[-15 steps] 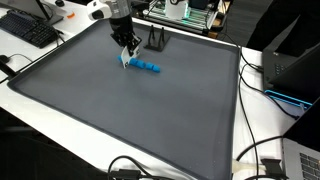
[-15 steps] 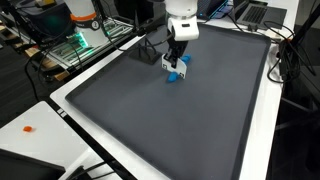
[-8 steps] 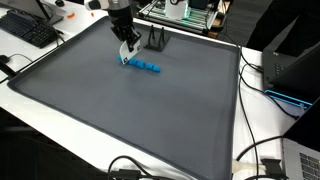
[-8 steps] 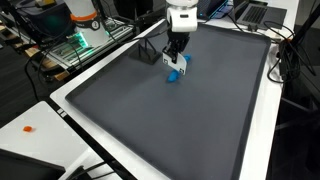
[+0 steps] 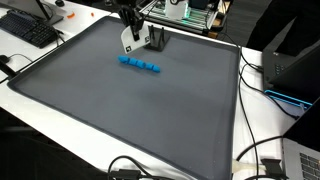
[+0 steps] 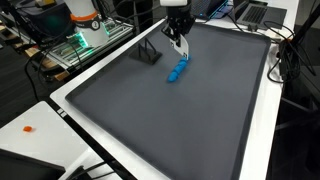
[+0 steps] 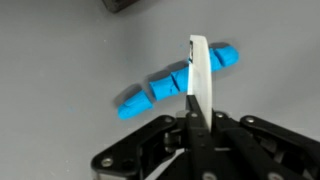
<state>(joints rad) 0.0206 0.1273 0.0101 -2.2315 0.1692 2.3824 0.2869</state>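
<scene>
— What is the gripper (image 7: 195,114) doing?
— It is hovering over the grey mat (image 5: 150,120), jaws closed on a thin white blade.
— And the row of blue blocks (image 7: 175,82)?
— It is lying on the mat at mid-frame in the wrist view, under the fingertips and apart from them.
— Farther back?
— A black stand (image 5: 156,40) is sitting top centre in an exterior view, near the mat's far edge.

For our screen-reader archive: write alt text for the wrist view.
A slanted row of small blue blocks lies on a gray mat. The gripper, jaws closed on a thin white blade, enters from the bottom edge and overlaps the row near its right end. A dark object peeks in at the top edge.
</scene>
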